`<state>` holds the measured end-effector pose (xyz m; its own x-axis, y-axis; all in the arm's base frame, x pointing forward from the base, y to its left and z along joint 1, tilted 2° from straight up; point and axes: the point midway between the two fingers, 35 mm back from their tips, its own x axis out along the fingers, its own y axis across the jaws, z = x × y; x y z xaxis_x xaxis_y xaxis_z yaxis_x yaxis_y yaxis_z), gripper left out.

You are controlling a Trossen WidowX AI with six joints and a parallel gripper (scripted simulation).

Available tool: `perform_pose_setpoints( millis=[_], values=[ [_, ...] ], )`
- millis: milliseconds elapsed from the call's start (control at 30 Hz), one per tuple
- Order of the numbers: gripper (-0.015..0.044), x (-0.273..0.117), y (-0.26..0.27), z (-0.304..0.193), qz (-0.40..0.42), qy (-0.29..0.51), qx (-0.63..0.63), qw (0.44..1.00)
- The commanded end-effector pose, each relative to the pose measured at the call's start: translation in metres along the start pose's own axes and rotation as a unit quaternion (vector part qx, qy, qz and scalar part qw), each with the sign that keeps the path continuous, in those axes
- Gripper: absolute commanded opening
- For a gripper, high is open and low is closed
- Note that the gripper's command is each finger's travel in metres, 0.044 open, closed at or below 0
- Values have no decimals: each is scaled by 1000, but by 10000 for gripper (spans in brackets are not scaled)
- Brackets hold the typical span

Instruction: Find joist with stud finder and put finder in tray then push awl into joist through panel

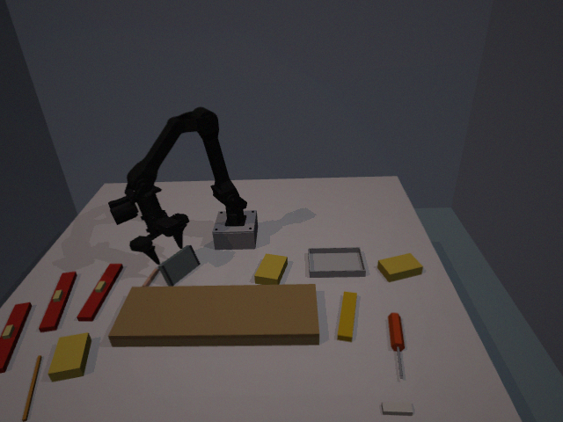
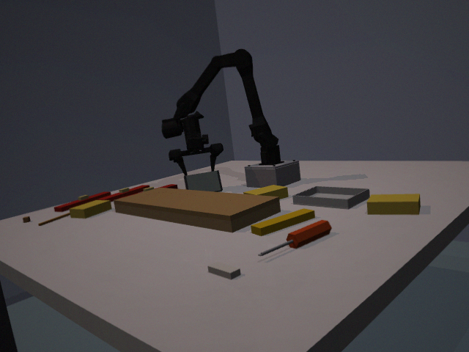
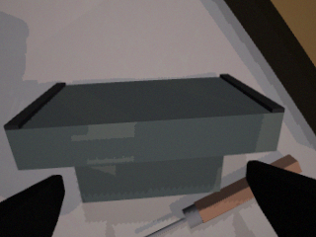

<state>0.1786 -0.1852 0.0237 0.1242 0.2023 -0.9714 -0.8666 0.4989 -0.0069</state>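
The pincer (image 1: pixel 169 255) (image 2: pixel 198 172) (image 3: pixel 157 177) is hovering wide-spread, gripping nothing, above the grey stud finder (image 1: pixel 180 265) (image 2: pixel 204 180) (image 3: pixel 148 140), which is standing tilted on the tabletop (image 1: pixel 218 381) (image 2: pixel 159 257) (image 3: pixel 123 44) behind the floor panel (image 1: pixel 220 315) (image 2: pixel 189 202) (image 3: pixel 298 30). A wooden-handled tool (image 1: pixel 150 276) (image 3: pixel 227 197), probably the awl, is lying close beside it. Picking up the finder seems to be the step in hand. I'd be centring its narrower lower block between the fingers, descending straight, keeping clear of that handle, then closing evenly and lifting gently so it isn't twisting.
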Motion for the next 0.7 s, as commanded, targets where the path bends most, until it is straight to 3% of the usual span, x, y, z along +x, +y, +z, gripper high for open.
perform_pose_setpoints(
  millis=[0, 667],
  values=[
    [440, 8, 1, -1, 2, -3, -1, 1000],
    [427, 34, 3, -8, 2, -3, -1, 1000]
  ],
)
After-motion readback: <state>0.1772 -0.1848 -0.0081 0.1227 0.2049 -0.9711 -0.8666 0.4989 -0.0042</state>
